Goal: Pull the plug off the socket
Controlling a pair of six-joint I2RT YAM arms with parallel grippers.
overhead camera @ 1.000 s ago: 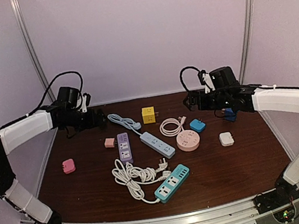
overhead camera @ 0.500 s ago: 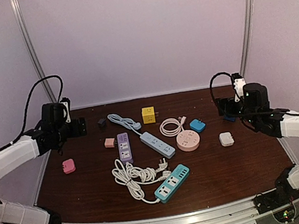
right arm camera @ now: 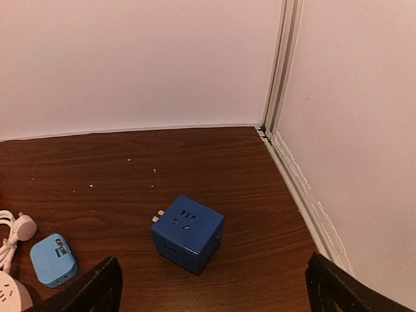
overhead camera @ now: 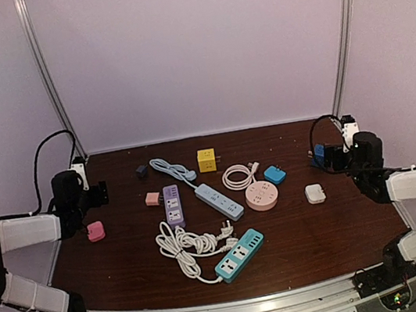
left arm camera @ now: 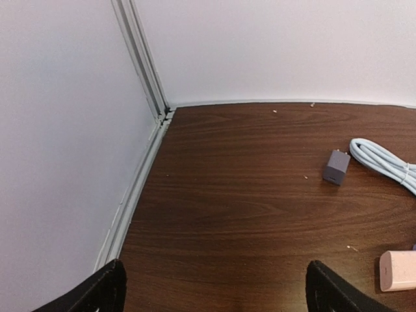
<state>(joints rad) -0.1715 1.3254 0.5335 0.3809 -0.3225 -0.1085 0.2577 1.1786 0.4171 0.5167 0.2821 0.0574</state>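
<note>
Two grippers stand spread and empty. The left gripper [left arm camera: 214,296] hovers by the left edge of the counter [left arm camera: 227,214], a small grey plug [left arm camera: 336,167] lying loose ahead of it. The right gripper [right arm camera: 211,289] hovers by the right edge, a blue cube socket [right arm camera: 188,233] just ahead, well apart from that plug.

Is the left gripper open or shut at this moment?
Open. In the wrist view the fingers of the left gripper stand far apart, only bare table between them.

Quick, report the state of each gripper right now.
Left gripper: open, holding nothing.
Right gripper: open, holding nothing.
</note>
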